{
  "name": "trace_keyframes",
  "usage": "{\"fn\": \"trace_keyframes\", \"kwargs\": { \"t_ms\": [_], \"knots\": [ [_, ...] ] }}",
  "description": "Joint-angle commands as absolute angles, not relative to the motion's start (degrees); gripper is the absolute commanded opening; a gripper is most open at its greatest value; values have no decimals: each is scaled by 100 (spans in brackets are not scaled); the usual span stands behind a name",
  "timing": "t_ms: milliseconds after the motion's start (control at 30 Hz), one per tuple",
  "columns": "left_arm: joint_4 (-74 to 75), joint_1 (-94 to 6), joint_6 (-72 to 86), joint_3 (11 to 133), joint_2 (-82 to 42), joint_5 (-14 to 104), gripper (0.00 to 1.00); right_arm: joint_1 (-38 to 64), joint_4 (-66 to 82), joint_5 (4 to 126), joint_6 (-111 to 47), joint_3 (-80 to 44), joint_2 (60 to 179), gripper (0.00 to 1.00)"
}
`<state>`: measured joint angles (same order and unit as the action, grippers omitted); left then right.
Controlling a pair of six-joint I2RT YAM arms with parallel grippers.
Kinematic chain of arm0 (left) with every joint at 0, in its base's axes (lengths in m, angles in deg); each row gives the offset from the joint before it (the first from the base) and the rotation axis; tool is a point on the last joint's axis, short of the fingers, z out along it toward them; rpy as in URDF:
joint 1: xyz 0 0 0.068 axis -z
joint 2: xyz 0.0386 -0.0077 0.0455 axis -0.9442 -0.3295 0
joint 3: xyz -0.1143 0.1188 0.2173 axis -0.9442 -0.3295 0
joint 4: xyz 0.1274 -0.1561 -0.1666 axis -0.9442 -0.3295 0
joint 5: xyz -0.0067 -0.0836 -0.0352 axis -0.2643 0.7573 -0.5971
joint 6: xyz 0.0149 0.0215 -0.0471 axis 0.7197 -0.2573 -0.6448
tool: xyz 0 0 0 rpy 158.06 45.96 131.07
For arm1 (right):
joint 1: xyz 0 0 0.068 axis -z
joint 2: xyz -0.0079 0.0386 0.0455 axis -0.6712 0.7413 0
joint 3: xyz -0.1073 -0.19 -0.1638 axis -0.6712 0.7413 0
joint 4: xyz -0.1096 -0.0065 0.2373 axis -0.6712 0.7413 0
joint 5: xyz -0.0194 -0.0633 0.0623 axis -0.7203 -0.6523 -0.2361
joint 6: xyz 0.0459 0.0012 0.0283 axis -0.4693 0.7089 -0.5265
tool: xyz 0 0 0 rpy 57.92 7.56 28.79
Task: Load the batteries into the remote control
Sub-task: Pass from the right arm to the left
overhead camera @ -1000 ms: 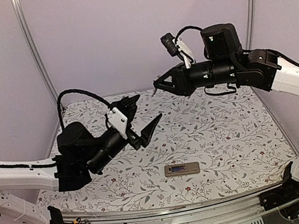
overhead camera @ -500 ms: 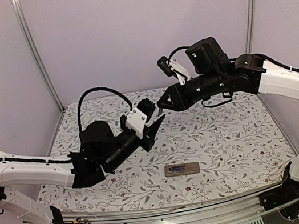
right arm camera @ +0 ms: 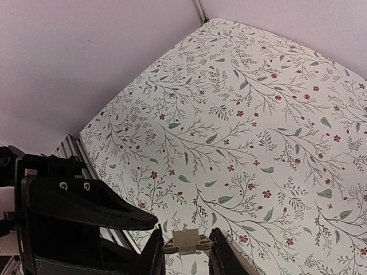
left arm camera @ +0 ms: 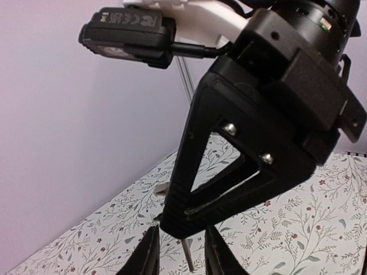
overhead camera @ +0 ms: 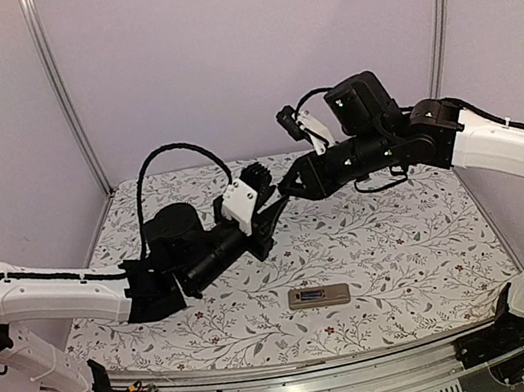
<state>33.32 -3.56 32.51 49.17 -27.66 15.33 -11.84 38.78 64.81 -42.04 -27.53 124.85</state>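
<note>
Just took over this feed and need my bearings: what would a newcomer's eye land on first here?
The left pincer and right pincer stand almost tip to tip in mid-air above the back of the floral table. The right pincer grips a small tan plastic piece. The remote control lies alone near the front edge, between the two arms.

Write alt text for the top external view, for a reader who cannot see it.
Two robot arms reach in from either side, the left gripper and right gripper meeting tip to tip above a floral-patterned table. The remote control lies flat near the front edge, apart from both. Anything between the tips is too small to see.
</note>
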Motion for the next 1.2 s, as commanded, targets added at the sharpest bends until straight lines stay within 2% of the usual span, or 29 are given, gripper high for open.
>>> {"fn": "trace_keyframes", "kwargs": {
  "t_ms": [0, 267, 633, 900, 1000, 1067, 1167],
  "knots": [
    [2972, -486, 2890, 5032, -2824, 1651, 27, -1212, 3782, 6450, -4228, -2692, 12256, 0],
    [2876, -546, 2707, 4991, -2860, 1727, 26, -1214, 3714, 6519, -4194, -2691, 12228, 0],
    [2917, -555, 2728, 5032, -2911, 1713, 15, -1215, 3643, 6619, -4173, -2665, 12242, 0],
    [2974, -555, 2631, 5059, -2930, 1707, 1, -1217, 3602, 6649, -4173, -2657, 12255, 0],
    [3078, -555, 2470, 5047, -2929, 1702, 0, -1215, 3546, 6683, -4173, -2640, 12264, 0],
    [3212, -539, 2328, 5003, -2923, 1742, 0, -1215, 3485, 6703, -4179, -2624, 12270, 3],
    [3539, -535, 2064, 4897, -2893, 1798, 0, -1215, 3225, 6696, -4203, -2536, 12242, 20]
  ]
}}
